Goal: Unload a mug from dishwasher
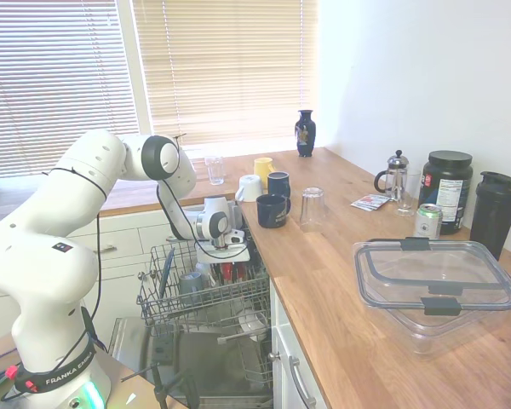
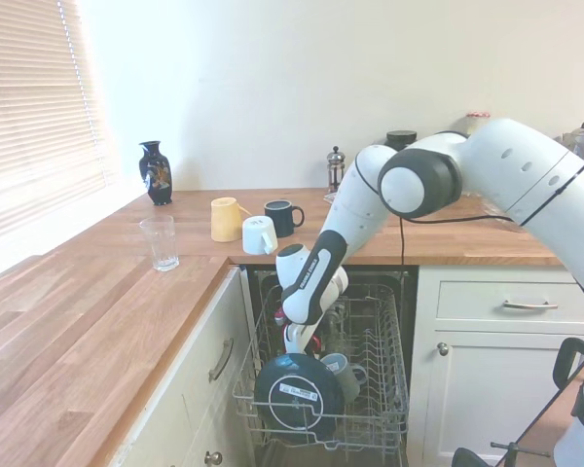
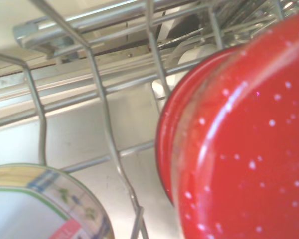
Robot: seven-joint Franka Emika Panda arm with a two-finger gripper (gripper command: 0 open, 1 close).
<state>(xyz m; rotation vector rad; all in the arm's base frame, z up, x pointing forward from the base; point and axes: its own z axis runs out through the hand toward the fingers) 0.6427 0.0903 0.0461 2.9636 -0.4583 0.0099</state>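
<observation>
A: The small red ceramic mug [image 3: 249, 149] is glossy, its glaze flecked with tiny white specks.

B: And the grey metal wire rack [image 3: 104, 119] of the dishwasher [image 1: 209, 341]?

A: Smooth, shiny rods; the wall behind them looks like brushed steel.

B: The long wooden countertop [image 1: 341, 298]?

A: Warm, matt planks with visible grain. The clear lidded plastic container [image 1: 434, 285] on it is smooth, and the tall drinking glass [image 2: 160, 241] is transparent.
</observation>
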